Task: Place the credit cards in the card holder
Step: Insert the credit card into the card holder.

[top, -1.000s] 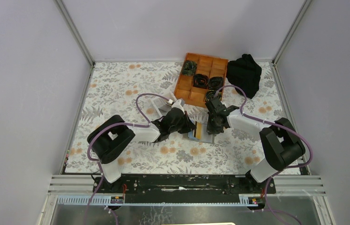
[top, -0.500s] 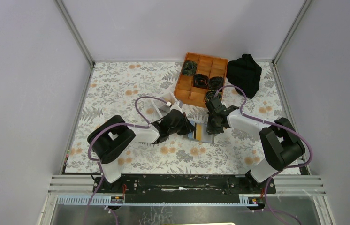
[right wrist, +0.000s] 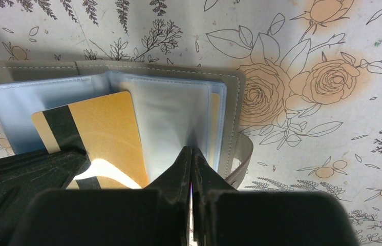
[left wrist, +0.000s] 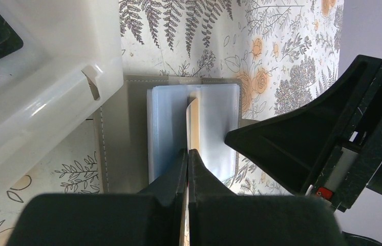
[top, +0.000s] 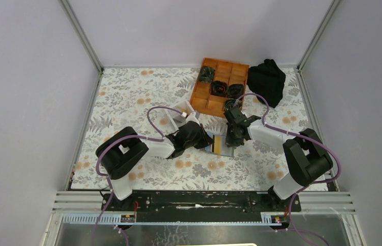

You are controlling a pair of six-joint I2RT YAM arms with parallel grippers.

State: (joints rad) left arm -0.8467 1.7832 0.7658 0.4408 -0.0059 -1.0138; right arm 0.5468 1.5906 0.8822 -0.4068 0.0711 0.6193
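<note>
The grey card holder (top: pixel 218 145) lay open on the floral counter (top: pixel 127 92), about midway between the left and right edges and slightly closer to the near edge. The left hand (left wrist: pixel 187 154) had its fingers closed tight on a tan-gold card (right wrist: pixel 102 130), held on edge with its far end over the holder's pale blue sleeves. From the opposite side, the right hand (right wrist: pixel 192 151), fingers pressed together, pinched one clear sleeve leaf. A white box (left wrist: pixel 45 77) sat just beside the holder.

Lab enclosure: grey panels (top: pixel 25 77), aluminium rails (top: pixel 81 36).
</note>
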